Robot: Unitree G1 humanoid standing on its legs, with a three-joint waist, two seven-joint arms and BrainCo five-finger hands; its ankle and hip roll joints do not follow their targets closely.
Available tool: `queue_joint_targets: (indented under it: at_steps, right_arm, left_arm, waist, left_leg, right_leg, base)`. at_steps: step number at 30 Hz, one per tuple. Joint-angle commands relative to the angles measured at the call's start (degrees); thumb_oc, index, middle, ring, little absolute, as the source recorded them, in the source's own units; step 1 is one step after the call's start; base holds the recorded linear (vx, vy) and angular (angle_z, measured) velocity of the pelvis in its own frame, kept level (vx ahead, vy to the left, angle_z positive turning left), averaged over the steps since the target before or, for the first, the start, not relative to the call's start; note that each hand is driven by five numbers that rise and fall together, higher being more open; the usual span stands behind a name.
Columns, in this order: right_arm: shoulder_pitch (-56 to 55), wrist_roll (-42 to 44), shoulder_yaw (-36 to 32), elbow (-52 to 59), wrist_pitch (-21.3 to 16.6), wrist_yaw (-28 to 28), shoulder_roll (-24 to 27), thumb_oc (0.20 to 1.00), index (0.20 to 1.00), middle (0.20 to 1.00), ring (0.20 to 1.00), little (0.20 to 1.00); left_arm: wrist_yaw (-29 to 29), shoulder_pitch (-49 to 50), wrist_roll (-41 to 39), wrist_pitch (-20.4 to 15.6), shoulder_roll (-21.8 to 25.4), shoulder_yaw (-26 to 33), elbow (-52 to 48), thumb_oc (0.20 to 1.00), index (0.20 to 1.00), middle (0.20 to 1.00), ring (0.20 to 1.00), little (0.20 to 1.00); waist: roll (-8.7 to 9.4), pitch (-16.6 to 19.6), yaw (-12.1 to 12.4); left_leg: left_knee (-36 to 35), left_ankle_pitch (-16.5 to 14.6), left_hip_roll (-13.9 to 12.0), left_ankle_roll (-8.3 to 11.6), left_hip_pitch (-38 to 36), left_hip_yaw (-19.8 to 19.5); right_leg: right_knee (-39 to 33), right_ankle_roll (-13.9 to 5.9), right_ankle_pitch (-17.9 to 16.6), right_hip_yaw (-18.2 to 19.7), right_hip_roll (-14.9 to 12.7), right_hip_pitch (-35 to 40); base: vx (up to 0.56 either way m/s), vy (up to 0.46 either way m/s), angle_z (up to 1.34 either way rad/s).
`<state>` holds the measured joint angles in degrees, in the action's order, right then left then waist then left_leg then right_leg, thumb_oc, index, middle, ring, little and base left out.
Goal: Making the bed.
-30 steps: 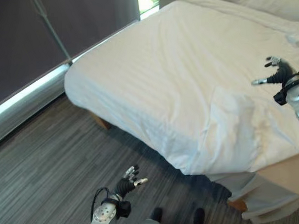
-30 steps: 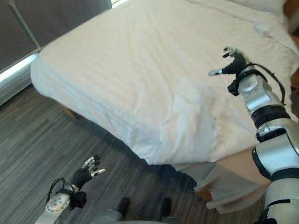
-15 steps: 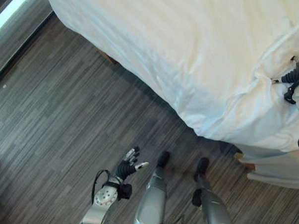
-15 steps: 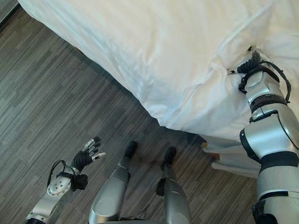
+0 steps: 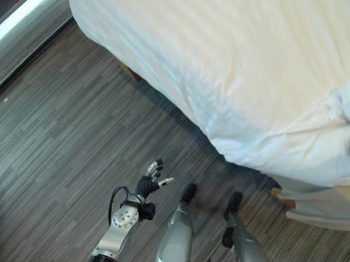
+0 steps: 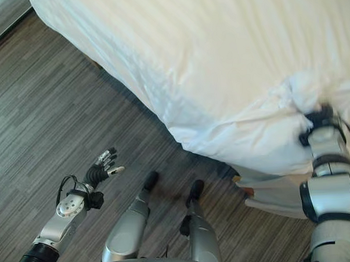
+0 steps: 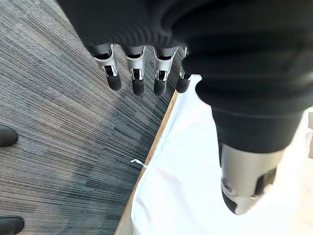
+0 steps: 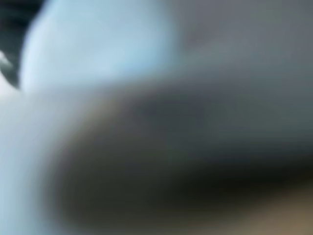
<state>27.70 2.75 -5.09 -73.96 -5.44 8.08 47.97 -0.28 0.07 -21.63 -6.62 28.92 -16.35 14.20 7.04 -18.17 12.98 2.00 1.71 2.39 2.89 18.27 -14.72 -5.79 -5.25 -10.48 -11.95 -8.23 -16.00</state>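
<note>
A white duvet (image 6: 218,59) covers the bed and hangs over its near side. Close to the bed's near right corner the duvet is gathered into a crumpled bunch (image 6: 298,93). My right hand (image 6: 318,120) is pushed into that bunch from above, with its dark wrist cover and silver arm showing against the cloth. My left hand (image 5: 149,183) hangs low over the floor, well clear of the bed, with its fingers (image 7: 134,78) straight and spread, holding nothing.
Grey striped carpet (image 5: 76,129) runs along the bed's near side. Under the duvet at the right corner a pale bed skirt (image 6: 271,196) and a bit of wooden frame (image 5: 281,199) show. A bright strip at the wall's foot (image 5: 13,25) lies far left.
The camera has tilted down toward the floor. My right hand, open above the duvet a second ago, has sunk into the cloth, and the bunch has moved toward the bed's edge. The left hand has kept its pose.
</note>
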Motion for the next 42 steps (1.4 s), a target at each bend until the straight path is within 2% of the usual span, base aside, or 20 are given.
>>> queue_joint_targets:
  at_steps: [1, 2, 3, 5, 6, 10, 11, 12, 13, 15, 16, 18, 19, 20, 25, 29, 30, 33, 39, 42]
  right_arm:
    - [-12.1, 2.3, 2.2, -11.6, 6.8, -1.4, 3.2, 0.200, 0.200, 0.200, 0.200, 0.200]
    - [-23.5, 3.5, -6.4, -14.7, 7.7, -2.7, 1.1, 0.200, 0.200, 0.200, 0.200, 0.200]
    - [-24.0, 3.4, -6.7, -14.4, 7.7, -2.7, 1.0, 0.200, 0.200, 0.200, 0.200, 0.200]
    - [-29.4, 5.9, -11.5, -15.9, 8.1, -3.2, -0.8, 0.200, 0.200, 0.200, 0.200, 0.200]
    - [-32.6, 8.0, -14.4, -16.9, 8.3, -3.5, -3.6, 0.200, 0.200, 0.200, 0.200, 0.200]
    - [-34.5, 9.2, -16.2, -16.9, 8.5, -3.8, -4.7, 0.200, 0.200, 0.200, 0.200, 0.200]
    - [-35.0, 10.4, -16.6, -16.7, 8.2, -4.1, -6.4, 0.200, 0.200, 0.200, 0.200, 0.200]
    - [-35.7, 14.3, -18.2, -15.2, 7.2, -4.0, -8.7, 0.363, 0.363, 0.363, 0.363, 0.363]
    - [-35.9, 17.2, -18.5, -14.5, 6.6, -4.4, -10.7, 1.000, 1.000, 1.000, 1.000, 1.000]
    - [-36.3, 18.3, -18.3, -14.0, 6.3, -5.0, -12.4, 1.000, 1.000, 1.000, 1.000, 1.000]
    - [-35.9, 20.8, -16.7, -14.0, 6.8, -6.6, -15.9, 1.000, 1.000, 1.000, 1.000, 1.000]
    - [-36.3, 21.9, -15.5, -13.6, 6.6, -7.8, -18.7, 1.000, 1.000, 1.000, 1.000, 1.000]
    - [-36.4, 21.9, -15.4, -13.5, 6.6, -7.8, -18.8, 1.000, 1.000, 1.000, 1.000, 1.000]
    - [-38.4, 23.2, -15.7, -13.6, 7.3, -10.2, -19.7, 1.000, 1.000, 1.000, 1.000, 1.000]
    - [-40.7, 21.6, -17.2, -16.3, 9.3, -12.8, -17.7, 1.000, 1.000, 1.000, 1.000, 1.000]
    - [-42.7, 22.4, -20.9, -18.7, 10.5, -13.9, -15.2, 1.000, 1.000, 1.000, 1.000, 1.000]
    - [-46.7, 24.4, -24.6, -18.7, 11.4, -14.1, -16.3, 1.000, 1.000, 1.000, 1.000, 1.000]
    - [-47.9, 25.5, -27.0, -21.2, 11.0, -13.2, -17.2, 1.000, 1.000, 1.000, 1.000, 1.000]
    - [-46.7, 30.4, -28.3, -20.1, 10.6, -12.0, -20.8, 1.000, 1.000, 1.000, 1.000, 1.000]
    - [-46.1, 29.2, -27.8, -18.9, 9.3, -9.7, -20.1, 1.000, 1.000, 1.000, 1.000, 1.000]
  left_arm:
    - [-1.2, 1.5, 1.5, -0.6, -0.9, 2.4, -1.7, 1.000, 1.000, 1.000, 1.000, 1.000]
    - [-2.5, 3.5, 1.8, 0.1, -0.1, 4.9, -2.1, 1.000, 1.000, 1.000, 1.000, 1.000]
    - [-2.6, 3.5, 1.8, 0.2, 0.0, 4.7, -2.2, 1.000, 1.000, 1.000, 1.000, 1.000]
    - [-3.4, 4.8, 1.9, 0.6, 0.3, 6.1, -2.0, 1.000, 1.000, 1.000, 1.000, 1.000]
    - [-3.9, 6.2, 2.0, 0.9, 0.5, 7.5, -1.8, 1.000, 1.000, 1.000, 1.000, 1.000]
    - [-4.6, 7.8, 1.4, 1.2, 1.1, 8.5, -2.0, 1.000, 1.000, 1.000, 1.000, 1.000]
    - [-4.9, 8.3, 1.6, 1.4, 1.2, 8.9, -1.5, 1.000, 1.000, 1.000, 1.000, 1.000]
    - [-5.0, 9.0, 1.1, 1.6, 0.9, 9.6, -1.0, 1.000, 1.000, 1.000, 1.000, 1.000]
    - [-5.1, 9.1, 1.1, 1.7, 0.6, 9.8, -0.3, 1.000, 1.000, 1.000, 1.000, 1.000]
    - [-5.3, 9.3, 1.0, 1.8, 0.6, 9.8, -0.1, 1.000, 1.000, 1.000, 1.000, 1.000]
    - [-6.1, 9.8, 1.2, 2.2, 0.6, 10.0, -0.1, 1.000, 1.000, 1.000, 1.000, 1.000]
    - [-6.5, 10.2, 1.1, 2.5, 0.6, 10.6, 0.2, 1.000, 1.000, 1.000, 1.000, 1.000]
    - [-6.6, 10.3, 1.1, 2.5, 0.6, 10.6, 0.2, 1.000, 1.000, 1.000, 1.000, 1.000]
    - [-7.4, 10.6, 1.0, 2.6, 0.7, 11.2, 0.8, 1.000, 1.000, 1.000, 1.000, 1.000]
    - [-8.9, 10.8, 1.9, 3.0, 1.2, 10.9, -0.7, 1.000, 1.000, 1.000, 1.000, 1.000]
    - [-9.2, 9.8, 2.0, 2.9, 1.2, 11.0, -0.9, 1.000, 1.000, 1.000, 1.000, 1.000]
    - [-8.9, 10.4, 1.7, 2.8, 0.6, 12.2, -1.4, 1.000, 1.000, 1.000, 1.000, 1.000]
    - [-8.5, 10.6, 1.1, 2.9, -0.9, 11.9, -2.1, 1.000, 1.000, 1.000, 1.000, 1.000]
    - [-8.0, 10.8, 1.2, 3.1, -2.2, 11.3, -2.4, 1.000, 1.000, 1.000, 1.000, 1.000]
    - [-8.0, 10.9, 1.3, 3.0, -2.0, 11.1, -3.0, 1.000, 1.000, 1.000, 1.000, 1.000]
  waist:
    - [-2.67, 1.2, -5.1]
    - [-2.49, 2.6, -7.3]
    - [-2.49, 2.6, -7.2]
    - [-2.62, 3.4, -8.2]
    - [-2.91, 4.1, -9.5]
    - [-3.06, 4.8, -9.8]
    - [-3.42, 5.2, -10.4]
    - [-3.75, 5.9, -11.0]
    - [-4.08, 6.3, -11.3]
    - [-4.20, 6.6, -11.3]
    - [-4.57, 7.4, -11.5]
    - [-5.09, 8.2, -11.8]
    - [-5.03, 8.2, -11.7]
    - [-5.42, 9.5, -12.3]
    - [-5.79, 11.0, -13.0]
    - [-6.07, 11.8, -13.8]
    - [-6.62, 12.0, -15.0]
    - [-7.00, 12.3, -16.1]
    - [-7.48, 12.8, -17.0]
    - [-7.41, 12.9, -17.3]
  left_leg:
    - [-7.0, 4.7, -1.0, 0.46, -2.4, 1.6]
    - [-7.0, 4.0, -0.9, 0.35, -4.0, 1.8]
    - [-7.0, 4.0, -0.9, 0.34, -4.1, 1.8]
    - [-7.0, 3.5, -0.9, 0.27, -5.3, 2.4]
    - [-7.0, 3.2, -1.0, 0.22, -6.2, 3.2]
    - [-7.0, 2.9, -1.1, 0.24, -7.1, 4.0]
    - [-7.0, 2.8, -1.2, 0.24, -7.4, 4.3]
    - [-7.0, 2.6, -1.4, 0.28, -8.1, 5.1]
    - [-7.0, 2.5, -1.5, 0.30, -8.5, 5.6]
    - [-7.0, 2.4, -1.6, 0.31, -8.9, 5.9]
    - [-7.0, 2.3, -1.7, 0.36, -9.6, 6.4]
    - [-7.0, 2.1, -1.9, 0.37, -10.5, 7.0]
    - [-7.0, 2.1, -1.9, 0.37, -10.6, 7.0]
    - [-7.0, 1.8, -2.1, 0.40, -11.7, 7.8]
    - [-7.0, 1.2, -1.9, 0.33, -13.7, 8.1]
    - [-7.0, 0.9, -1.9, 0.34, -15.1, 8.2]
    - [-7.0, 0.7, -1.9, 0.43, -15.8, 8.8]
    - [-7.0, 1.0, -1.8, 0.36, -16.3, 9.4]
    - [-7.0, 0.6, -2.0, 0.20, -17.4, 10.0]
    - [-7.0, 0.3, -2.2, 0.19, -17.8, 10.3]
  right_leg:
    - [0.8, -3.42, 5.5, 0.7, 1.5, 5.9]
    - [0.8, -3.45, 5.9, 0.5, 1.1, 7.4]
    - [0.8, -3.46, 5.9, 0.5, 1.1, 7.5]
    - [0.8, -3.47, 6.1, 0.7, 0.9, 8.3]
    - [0.8, -3.48, 6.1, 1.2, 0.9, 8.7]
    - [0.8, -3.48, 6.1, 1.8, 0.9, 9.2]
    - [0.8, -3.46, 6.1, 2.1, 0.9, 9.3]
    - [0.8, -3.44, 6.1, 2.6, 0.9, 9.7]
    - [0.8, -3.40, 6.1, 3.0, 0.8, 9.9]
    - [0.8, -3.38, 6.2, 3.2, 0.9, 10.1]
    - [0.8, -3.28, 6.3, 3.4, 0.9, 10.8]
    - [0.8, -3.22, 6.3, 3.5, 0.9, 11.3]
    - [0.8, -3.21, 6.3, 3.5, 0.9, 11.4]
    - [0.8, -3.22, 6.4, 3.9, 0.9, 12.3]
    - [0.8, -3.27, 6.4, 3.8, 0.5, 14.5]
    - [0.8, -3.23, 6.4, 3.9, 0.1, 16.0]
    - [0.9, -3.26, 6.4, 4.3, 0.0, 16.5]
    - [1.1, -3.25, 5.9, 4.9, -0.2, 16.6]
    - [1.5, -3.15, 6.3, 5.3, -0.2, 17.4]
    - [1.5, -3.09, 6.5, 5.5, -0.1, 17.8]
  base:
    - [0.05, 0.002, -0.04]
    - [0.07, -0.004, -0.09]
    - [0.09, 0.001, -0.08]
    - [0.05, 0.005, -0.09]
    - [0.04, -0.003, -0.28]
    - [0.02, -0.009, -0.30]
    - [0.01, -0.009, -0.05]
    - [0.00, 0.000, 0.00]
    - [0.00, 0.000, 0.00]
    - [0.01, -0.031, -0.22]
    - [0.02, -0.050, -0.31]
    - [0.02, -0.046, -0.17]
    - [0.02, -0.043, -0.09]
    - [0.02, -0.031, -0.09]
    - [0.03, -0.034, -0.05]
    - [0.01, -0.015, 0.02]
    - [0.00, 0.021, 0.05]
    - [-0.02, 0.010, -0.08]
    - [0.00, 0.005, -0.25]
    - [0.01, -0.002, -0.03]
